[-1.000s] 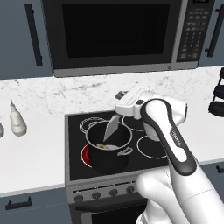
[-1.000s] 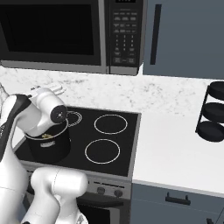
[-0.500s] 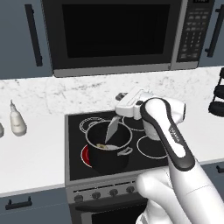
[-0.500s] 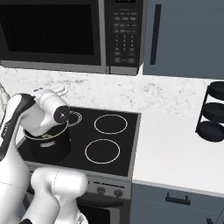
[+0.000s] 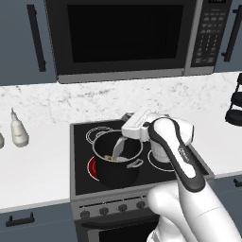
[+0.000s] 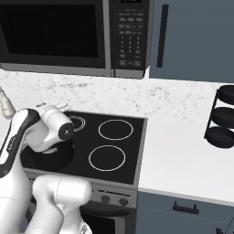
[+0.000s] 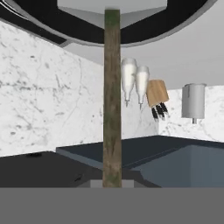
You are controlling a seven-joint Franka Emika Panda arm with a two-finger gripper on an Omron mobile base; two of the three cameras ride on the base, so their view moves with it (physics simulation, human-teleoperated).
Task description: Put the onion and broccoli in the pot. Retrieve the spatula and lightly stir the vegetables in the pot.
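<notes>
The black pot [image 5: 116, 166] with a silvery rim stands on the front left burner of the stove [image 5: 189, 156]. My gripper [image 5: 126, 140] hangs over the pot's right rim, shut on the spatula [image 5: 118, 150], whose pale blade slants down into the pot. A yellowish-tan bit of the onion [image 5: 109, 158] shows inside by the blade. The broccoli is hidden in the pot. In the right base view my arm covers most of the pot [image 6: 55, 157]. The hand view is rolled upside down: the spatula [image 7: 112, 96] runs straight up to the pot's rim [image 7: 183, 30].
A microwave [image 5: 123, 38] hangs over the stove. The burner under the pot glows red [image 5: 92, 165]. Pale bottles [image 5: 19, 132] stand on the left counter. A black tiered rack [image 6: 221, 119] stands on the right counter. A knife block [image 7: 157, 94] sits by the wall.
My hand has sunk a little and shifted slightly left, bringing the spatula blade lower into the pot. The pot has stayed put.
</notes>
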